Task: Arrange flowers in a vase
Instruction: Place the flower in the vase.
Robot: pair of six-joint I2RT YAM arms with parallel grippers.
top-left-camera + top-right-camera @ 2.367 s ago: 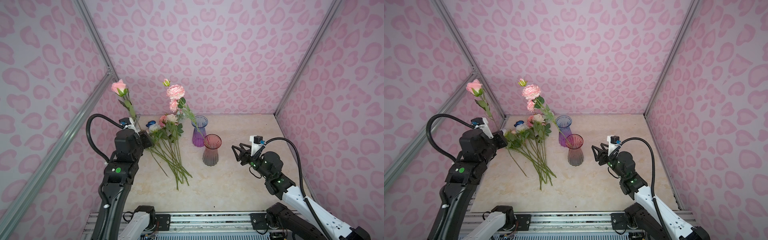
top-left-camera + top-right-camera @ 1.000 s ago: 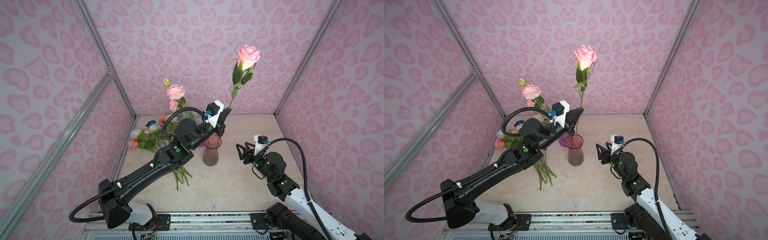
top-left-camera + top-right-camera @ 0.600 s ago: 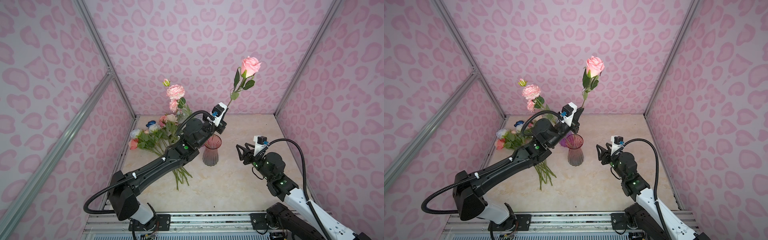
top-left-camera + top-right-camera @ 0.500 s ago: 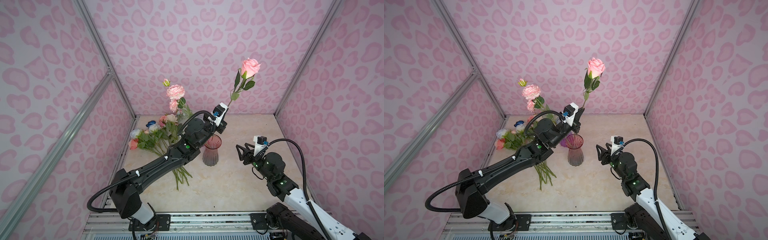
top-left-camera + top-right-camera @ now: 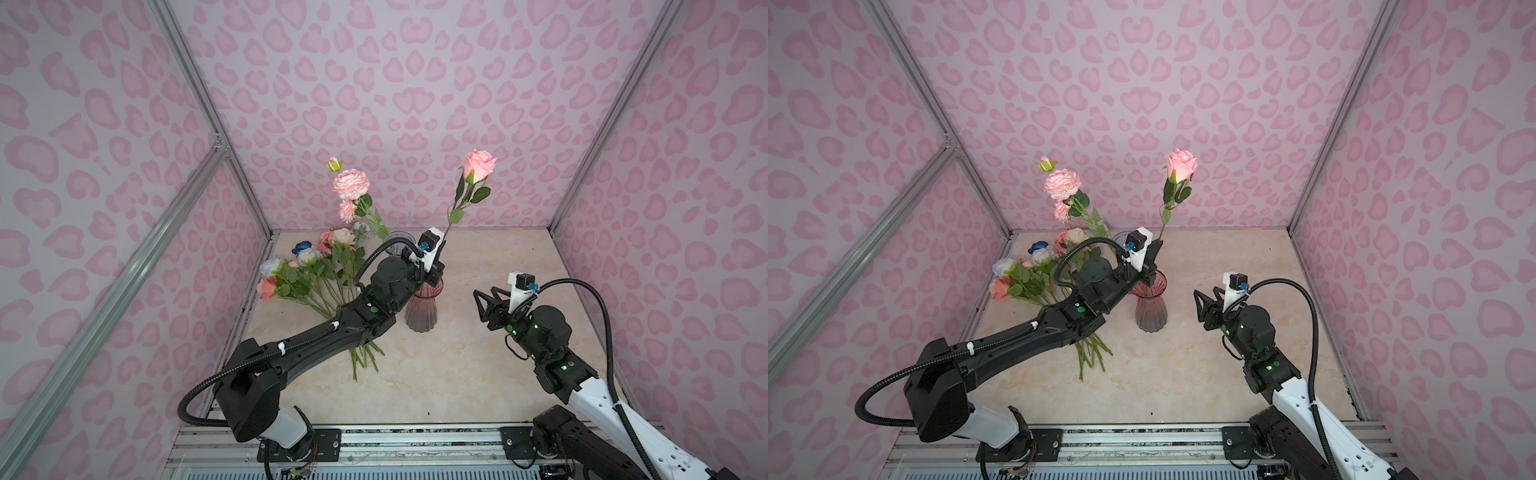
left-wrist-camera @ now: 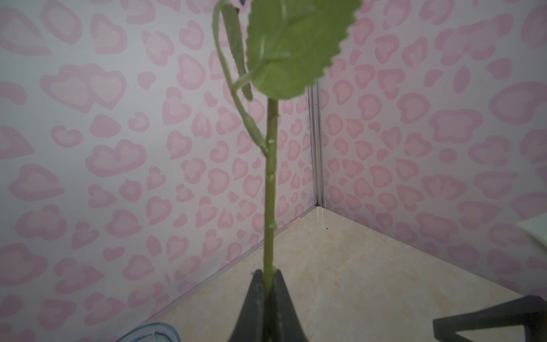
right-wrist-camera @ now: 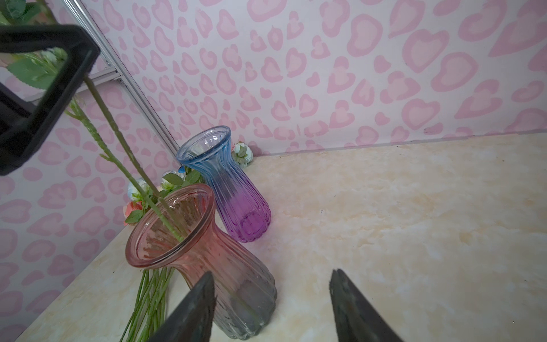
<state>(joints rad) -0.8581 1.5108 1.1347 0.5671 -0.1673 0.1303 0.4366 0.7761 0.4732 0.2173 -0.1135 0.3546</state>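
My left gripper (image 5: 441,245) (image 5: 1158,246) (image 6: 268,274) is shut on the green stem (image 6: 270,192) of a pink rose (image 5: 478,163) (image 5: 1181,162). It hovers just over the pink vase (image 5: 422,309) (image 5: 1151,309) (image 7: 207,251). In the right wrist view the rose's stem (image 7: 127,148) runs down into that vase's mouth beside a second stem. A peony (image 5: 351,185) (image 5: 1062,183) leans up and left from there. My right gripper (image 5: 484,297) (image 5: 1204,297) (image 7: 270,274) stands open, holding nothing, to the right of the pink vase.
A blue-to-purple vase (image 7: 225,189) (image 5: 1121,239) stands behind the pink one, its mouth bare. Several loose flowers (image 5: 316,270) (image 5: 1034,270) lie in a pile on the table's left side, stems pointing forward. Patterned walls close in the back and both sides.
The left arm swung from the flower pile to the pink vase with the rose. Over the last second it lowered the rose, its bloom dropping. The right arm has barely moved.
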